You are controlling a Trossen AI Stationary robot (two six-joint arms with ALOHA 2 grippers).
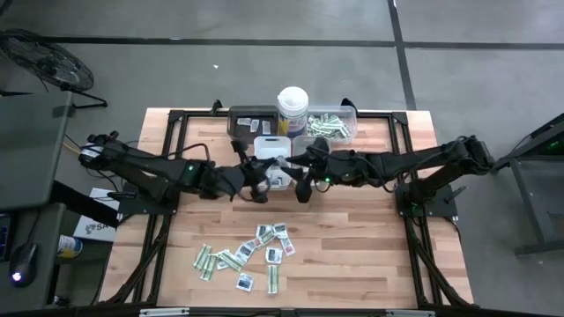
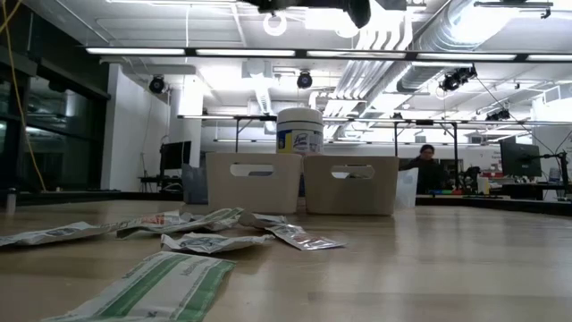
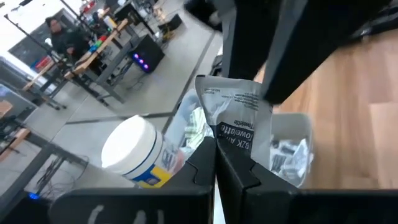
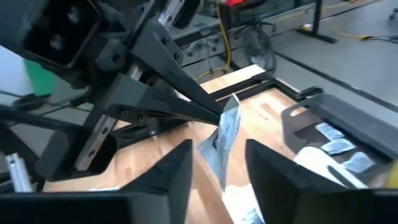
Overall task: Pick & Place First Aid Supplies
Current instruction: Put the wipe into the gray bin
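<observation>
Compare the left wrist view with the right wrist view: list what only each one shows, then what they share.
Only the left wrist view: the white lidded canister, a clear tray of green-and-white strips, a white tray holding sachets, and a person at a desk beyond the table.

Only the right wrist view: the left gripper seen from outside, its jaws pinched on the packet's edge, a dark tray with sachets, and the right gripper with jaws apart around the packet.

Both: the white sachet held by the left gripper, and the wooden table.
</observation>
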